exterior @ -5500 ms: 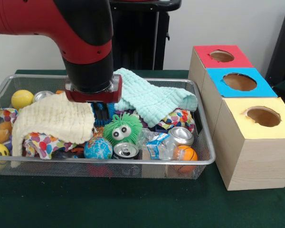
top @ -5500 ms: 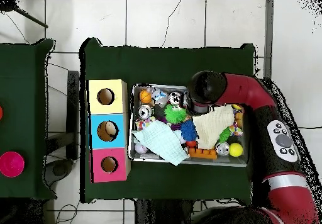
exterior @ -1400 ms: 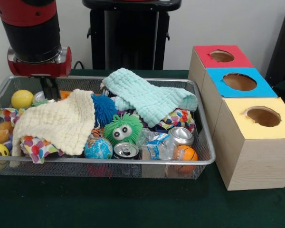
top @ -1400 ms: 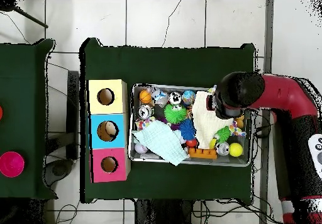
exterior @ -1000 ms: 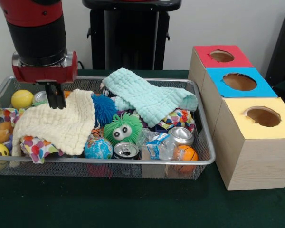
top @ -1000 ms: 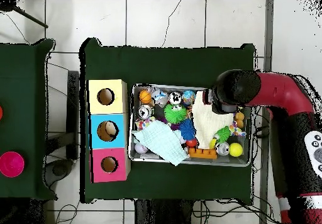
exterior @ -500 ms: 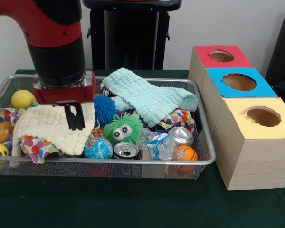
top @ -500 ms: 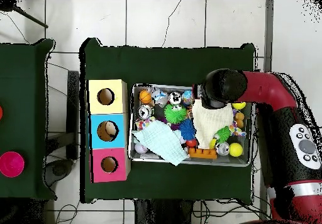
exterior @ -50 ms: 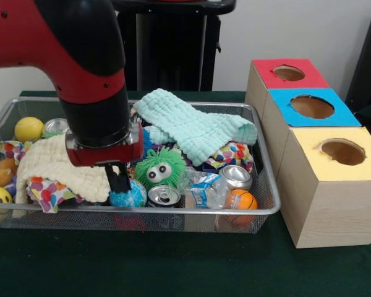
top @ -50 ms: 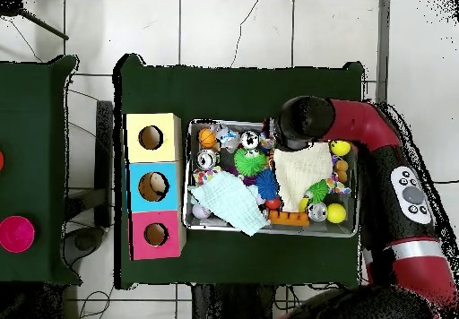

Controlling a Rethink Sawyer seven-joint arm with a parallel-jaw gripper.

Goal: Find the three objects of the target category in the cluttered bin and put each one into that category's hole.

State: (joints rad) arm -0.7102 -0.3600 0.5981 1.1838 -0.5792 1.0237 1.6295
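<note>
Gripper (exterior @ -50 ms: 119, 180) hangs at lower centre of the wire bin (exterior @ -50 ms: 260, 204), over the globe ball (exterior @ -50 ms: 128, 194); finger state unclear. Descend straight, clearing the cream cloth (exterior @ -50 ms: 62, 166)

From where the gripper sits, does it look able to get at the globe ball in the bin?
Probably yes. The gripper hangs right over the globe ball, at the cream cloth's edge, and nothing covers the ball. The soda can and green fuzzy toy crowd its side, so room may be tight.
</note>
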